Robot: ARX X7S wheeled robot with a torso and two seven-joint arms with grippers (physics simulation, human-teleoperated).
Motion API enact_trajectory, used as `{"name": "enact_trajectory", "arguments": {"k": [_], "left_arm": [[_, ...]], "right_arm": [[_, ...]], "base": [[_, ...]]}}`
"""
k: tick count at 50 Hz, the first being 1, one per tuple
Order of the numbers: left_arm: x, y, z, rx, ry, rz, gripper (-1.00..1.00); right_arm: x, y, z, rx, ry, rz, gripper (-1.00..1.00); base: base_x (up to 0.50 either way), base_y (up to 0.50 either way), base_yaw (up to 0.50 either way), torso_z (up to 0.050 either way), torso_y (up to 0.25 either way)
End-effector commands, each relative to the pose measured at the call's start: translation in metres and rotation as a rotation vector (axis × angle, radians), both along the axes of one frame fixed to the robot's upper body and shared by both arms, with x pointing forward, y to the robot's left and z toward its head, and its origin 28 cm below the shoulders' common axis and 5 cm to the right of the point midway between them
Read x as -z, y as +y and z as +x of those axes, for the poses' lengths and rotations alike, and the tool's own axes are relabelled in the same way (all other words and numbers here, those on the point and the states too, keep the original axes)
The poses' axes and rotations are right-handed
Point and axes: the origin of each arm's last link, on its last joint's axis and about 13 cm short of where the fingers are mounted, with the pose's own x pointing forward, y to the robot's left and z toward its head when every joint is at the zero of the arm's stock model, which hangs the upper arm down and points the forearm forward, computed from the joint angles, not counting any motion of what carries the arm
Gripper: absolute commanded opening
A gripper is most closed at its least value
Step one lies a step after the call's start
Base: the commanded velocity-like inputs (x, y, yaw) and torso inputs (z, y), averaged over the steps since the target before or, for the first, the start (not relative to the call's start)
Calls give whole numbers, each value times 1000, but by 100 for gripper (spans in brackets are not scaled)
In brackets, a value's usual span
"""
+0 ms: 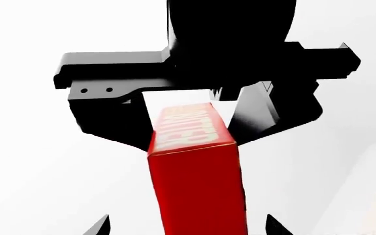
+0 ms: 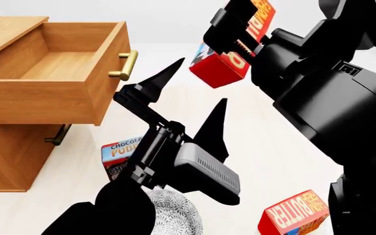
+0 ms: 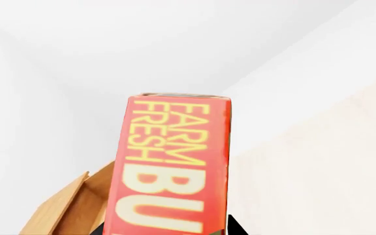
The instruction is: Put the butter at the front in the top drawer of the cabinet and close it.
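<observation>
1. The right gripper (image 2: 235, 36) is clamped on the butter (image 2: 222, 66), held aloft
2. The top drawer (image 2: 64, 73) of the cabinet (image 2: 5, 156) stands pulled out, lower than that gripper, toward its left
3. The left gripper (image 2: 195, 105) is spread wide, holding nothing, below the carried carton

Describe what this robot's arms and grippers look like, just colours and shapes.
Both arms are glossy black with bulky, rounded segments. The left gripper has two long black fingers tapering to sharp points, mounted on a blocky body with a grey ribbed housing behind it. The right gripper is black too, with a squared clamp-like frame and a ribbed screw-like bar. No cables show; a small pale marking sits on the right arm.
</observation>
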Motion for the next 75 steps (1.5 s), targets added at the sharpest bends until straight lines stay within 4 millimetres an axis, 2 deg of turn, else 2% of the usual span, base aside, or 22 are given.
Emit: {"name": "enact_trajectory", "arguments": {"k": [1, 26, 75], "left_arm": [[1, -4, 6, -6, -2, 9, 100], [6, -7, 22, -48, -15, 24, 100], [10, -16, 33, -70, -38, 67, 100]], "right_arm": [[-4, -1, -1, -14, -31, 14, -100], [-3, -1, -3, -30, -36, 17, -100], [-1, -1, -4, -57, -39, 21, -100]], "base": [[0, 0, 0, 0, 0], [0, 0, 0, 0, 1], [0, 0, 0, 1, 1]]}}
